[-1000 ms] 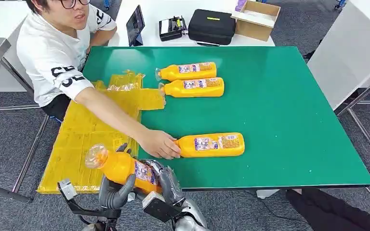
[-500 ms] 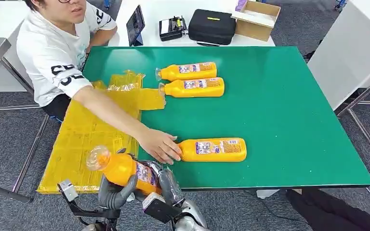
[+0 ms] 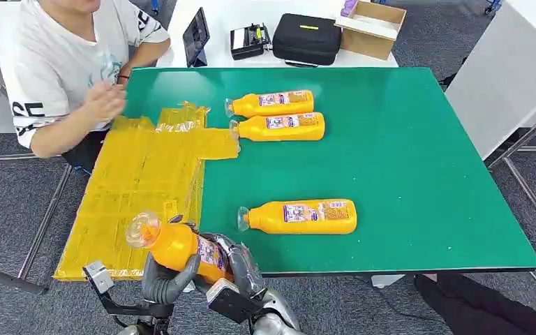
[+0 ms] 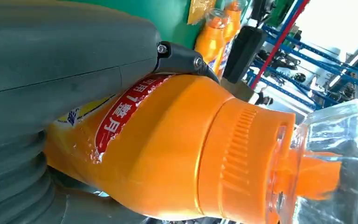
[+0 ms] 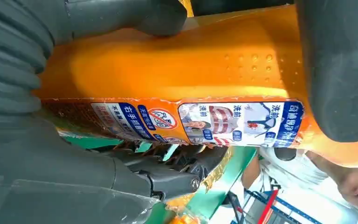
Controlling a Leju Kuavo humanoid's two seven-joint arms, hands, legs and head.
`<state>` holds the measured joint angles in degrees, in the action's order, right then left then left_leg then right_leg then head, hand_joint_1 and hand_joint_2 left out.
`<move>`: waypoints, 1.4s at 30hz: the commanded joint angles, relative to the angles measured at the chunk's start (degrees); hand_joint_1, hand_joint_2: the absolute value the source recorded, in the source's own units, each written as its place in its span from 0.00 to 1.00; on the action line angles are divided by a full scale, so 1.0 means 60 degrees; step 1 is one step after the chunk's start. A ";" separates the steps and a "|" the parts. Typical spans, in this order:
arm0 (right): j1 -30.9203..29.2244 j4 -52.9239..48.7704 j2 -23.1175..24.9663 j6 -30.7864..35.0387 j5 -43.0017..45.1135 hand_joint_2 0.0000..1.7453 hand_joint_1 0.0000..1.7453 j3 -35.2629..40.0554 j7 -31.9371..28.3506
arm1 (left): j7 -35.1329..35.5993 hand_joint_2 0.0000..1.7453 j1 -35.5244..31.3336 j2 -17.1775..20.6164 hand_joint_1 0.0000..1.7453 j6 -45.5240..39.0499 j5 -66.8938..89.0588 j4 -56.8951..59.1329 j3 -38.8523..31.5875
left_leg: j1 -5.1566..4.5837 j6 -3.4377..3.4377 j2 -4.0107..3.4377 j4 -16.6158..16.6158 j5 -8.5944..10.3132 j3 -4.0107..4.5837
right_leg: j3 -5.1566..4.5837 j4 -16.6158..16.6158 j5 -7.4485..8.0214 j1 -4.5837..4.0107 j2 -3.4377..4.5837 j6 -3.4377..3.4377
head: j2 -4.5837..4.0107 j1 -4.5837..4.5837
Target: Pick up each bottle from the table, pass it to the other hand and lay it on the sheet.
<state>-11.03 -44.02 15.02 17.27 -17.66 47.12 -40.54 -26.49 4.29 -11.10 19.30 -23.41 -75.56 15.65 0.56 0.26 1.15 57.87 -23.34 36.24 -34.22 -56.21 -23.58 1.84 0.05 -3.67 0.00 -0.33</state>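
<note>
An orange bottle (image 3: 178,246) with a clear cap hangs tilted over the table's near-left edge, cap toward the yellow sheet (image 3: 136,185). My left hand (image 3: 165,277) grips it from below near the neck, and my right hand (image 3: 243,269) holds its lower body. The left wrist view has the bottle (image 4: 168,149) under the left hand (image 4: 51,70). The right wrist view has its label side (image 5: 191,65) wrapped by the right hand (image 5: 18,60). Three more orange bottles lie on the green table (image 3: 419,153): two (image 3: 272,103) (image 3: 280,126) side by side at the back and one (image 3: 300,216) near the front.
A person sits at the far left of the table, one hand (image 3: 105,102) raised near the sheet's far corner. Behind the table stand a tablet (image 3: 195,35), a black case (image 3: 307,38) and a cardboard box (image 3: 371,28). A white table (image 3: 509,77) flanks the right side.
The person's arm has drawn back from the near bottle to the far left, leaving that bottle lying slightly nearer the table's front edge. My hands and the held bottle have barely moved.
</note>
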 commanded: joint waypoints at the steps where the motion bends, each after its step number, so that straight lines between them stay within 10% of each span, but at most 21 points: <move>1: 0.0660 -0.0863 0.0186 -0.0586 0.0859 1.00 0.00 -0.0569 0.0091 | -0.0135 1.00 -0.0193 -0.0082 1.00 -0.0267 0.0269 -0.0464 0.0026 | 0.0011 -0.0001 0.0004 0.0005 -0.0015 -0.0016 | 0.0026 0.0002 -0.0016 -0.0016 -0.0015 0.0024 | 0.0000 0.0000; 2: 0.0847 -0.1991 0.0071 -0.1115 0.1241 0.00 0.00 -0.1099 0.0091 | -0.0246 1.00 -0.0126 -0.0057 1.00 -0.0488 0.0421 -0.0746 -0.0197 | 0.0011 -0.0001 0.0007 0.0005 -0.0017 -0.0021 | 0.0032 0.0001 -0.0019 -0.0016 -0.0019 0.0028 | 0.0000 0.0000; 9: 0.1476 -0.5763 -0.0235 -0.3630 0.2391 0.00 0.00 -0.2639 0.0327 | -0.0369 1.00 -0.0560 0.0058 1.00 -0.0987 0.0670 -0.1578 -0.1500 | 0.0011 -0.0003 0.0004 0.0014 -0.0012 0.0006 | 0.0007 -0.0012 -0.0013 -0.0016 -0.0014 0.0027 | 0.0000 0.0004; 25: 0.1424 -0.5114 -0.0137 -0.4093 0.2633 0.00 0.00 -0.2769 0.0227 | -0.0314 1.00 -0.1723 0.0228 1.00 -0.1559 0.0038 -0.1320 -0.2361 | 0.0017 -0.0002 -0.0013 0.0002 -0.0020 -0.0042 | 0.0055 0.0007 -0.0015 -0.0024 -0.0003 0.0041 | 0.0000 0.0004; 36: 0.1392 -0.7466 -0.0185 -0.2220 0.3390 0.00 0.00 -0.3055 0.0093 | -0.1244 1.00 -0.4234 0.1211 1.00 -0.8287 0.9599 0.1887 -0.2102 | -0.0001 -0.0009 0.0026 -0.0007 0.0016 -0.0011 | 0.0024 -0.0005 -0.0002 -0.0005 -0.0032 0.0023 | 0.0000 0.0003; 37: 0.1229 -0.7379 -0.0202 -0.2212 0.3392 1.00 0.00 -0.2996 0.0095 | -0.0906 1.00 -0.4656 0.1433 1.00 -0.8958 1.1052 0.2747 -0.1793 | 0.0009 -0.0010 0.0024 -0.0005 0.0009 -0.0030 | 0.0050 0.0001 -0.0007 -0.0018 -0.0036 0.0037 | 0.0000 0.0004; 42: 0.0778 -0.7123 -0.0214 -0.2196 0.3374 1.00 0.00 -0.2572 0.0091 | 0.0165 1.00 -0.6463 0.1841 1.00 -0.9016 1.3673 0.6120 -0.0912 | 0.0009 -0.0008 0.0028 -0.0007 0.0027 -0.0028 | 0.0044 0.0003 0.0009 -0.0016 -0.0041 0.0041 | 0.0000 0.0003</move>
<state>-1.97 -86.40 15.08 3.78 2.47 30.32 -40.04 -31.57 -17.51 -5.80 -33.59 44.54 -71.32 2.99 0.57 0.21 1.17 57.87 -23.19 36.25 -34.24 -56.24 -23.43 1.83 0.04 -3.53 0.00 -0.31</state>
